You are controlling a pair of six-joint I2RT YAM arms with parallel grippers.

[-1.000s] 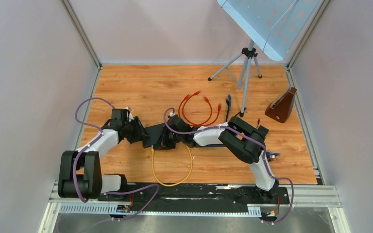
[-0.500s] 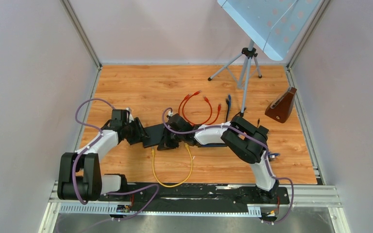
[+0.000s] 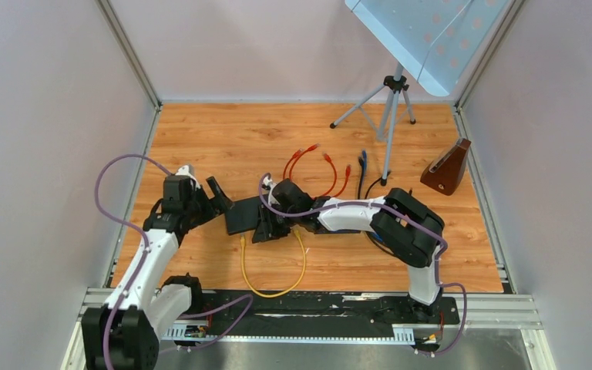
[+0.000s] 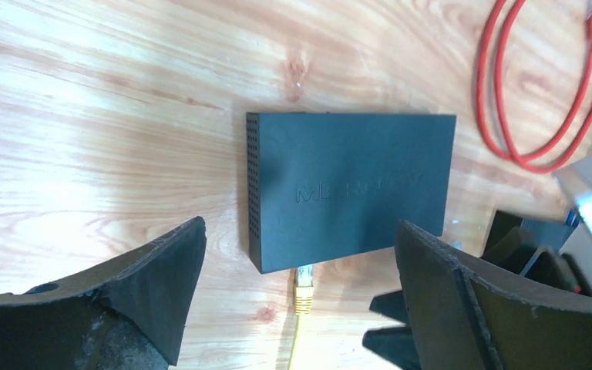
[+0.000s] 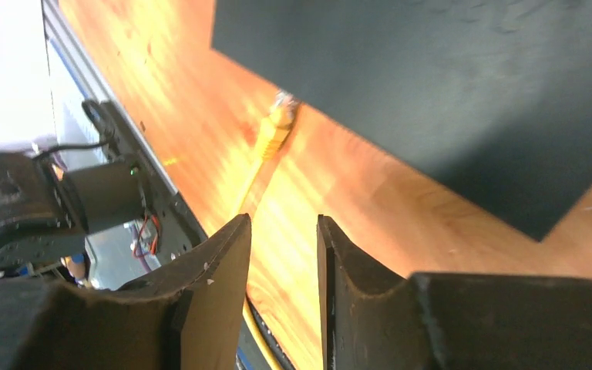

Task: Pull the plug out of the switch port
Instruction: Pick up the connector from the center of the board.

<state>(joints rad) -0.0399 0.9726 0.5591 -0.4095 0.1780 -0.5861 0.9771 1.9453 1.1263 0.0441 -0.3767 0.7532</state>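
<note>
Yellow with a clear tip, the plug lies on the wood at the near side of the switch, its tip right at the lower edge of the box. The port face is turned away from every camera, so I cannot tell whether the tip sits in a port or just clear of it. The switch is a flat black box left of the table's middle. It shows only its top and one vented side, and the raised lettering on top is too faint to read.

From the plug, the yellow cable loops toward the near edge and back up. Its other end lies in view beside the right gripper.

The left gripper hangs above the switch with its jaws spread wide, grasping nothing and well apart from the box. The right gripper is low at the switch's right end. Its jaws stand a narrow gap apart with bare wood showing between them, and nothing is clamped. The cable passes behind one finger and shows again lower down.

Toward the far edge lie red cables, partly covered by the right arm, and a blue cable. Behind them stands a tripod. A brown wedge sits at the right edge. A light panel is cut off at the top.
</note>
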